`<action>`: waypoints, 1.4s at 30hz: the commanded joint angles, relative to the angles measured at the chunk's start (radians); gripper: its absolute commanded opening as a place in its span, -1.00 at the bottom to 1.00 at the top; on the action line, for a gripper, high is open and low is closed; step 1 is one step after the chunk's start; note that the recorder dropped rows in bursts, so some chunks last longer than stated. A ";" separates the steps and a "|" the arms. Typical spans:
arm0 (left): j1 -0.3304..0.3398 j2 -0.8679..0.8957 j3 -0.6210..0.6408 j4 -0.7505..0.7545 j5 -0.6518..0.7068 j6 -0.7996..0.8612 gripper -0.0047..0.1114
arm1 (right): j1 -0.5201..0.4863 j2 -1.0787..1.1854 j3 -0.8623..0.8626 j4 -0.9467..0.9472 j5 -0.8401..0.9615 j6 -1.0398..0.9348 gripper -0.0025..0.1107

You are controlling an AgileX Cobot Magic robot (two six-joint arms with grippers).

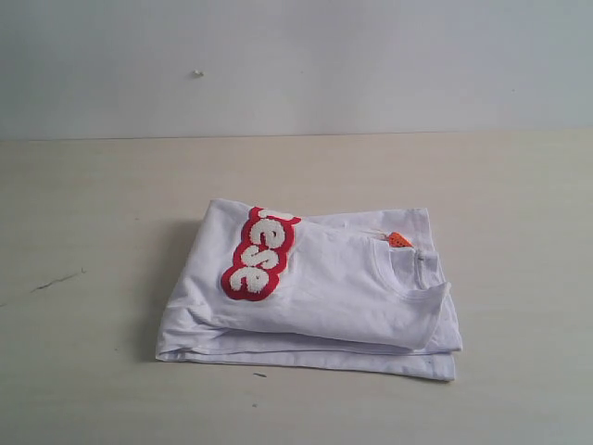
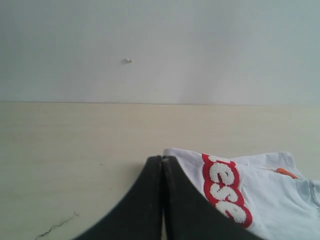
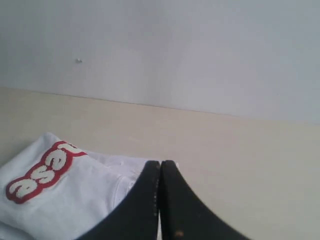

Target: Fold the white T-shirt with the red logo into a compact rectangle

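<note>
With the white T-shirt (image 1: 324,297) lying folded on the table (image 1: 93,232), the red logo (image 1: 259,255) on its top layer, and the left claw (image 2: 162,165) and right claw (image 3: 160,167) both pinched closed, empty and clear of it, a careless nudge could drag its uneven layers apart

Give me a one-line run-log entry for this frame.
white T-shirt: folded rectangle on table | red logo: on top, partly visible | left gripper: shut, empty | right gripper: shut, empty
</note>
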 commanded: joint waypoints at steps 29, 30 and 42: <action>0.189 -0.077 0.007 0.049 0.069 0.024 -0.92 | 0.002 -0.006 0.007 0.003 0.042 0.002 -0.96; 0.220 -0.091 0.007 0.050 0.084 0.024 -0.92 | 0.002 -0.006 0.007 0.003 0.042 0.002 -0.96; 0.338 -0.152 0.007 0.117 0.129 0.029 -0.92 | 0.002 -0.006 0.007 0.003 0.042 0.002 -0.96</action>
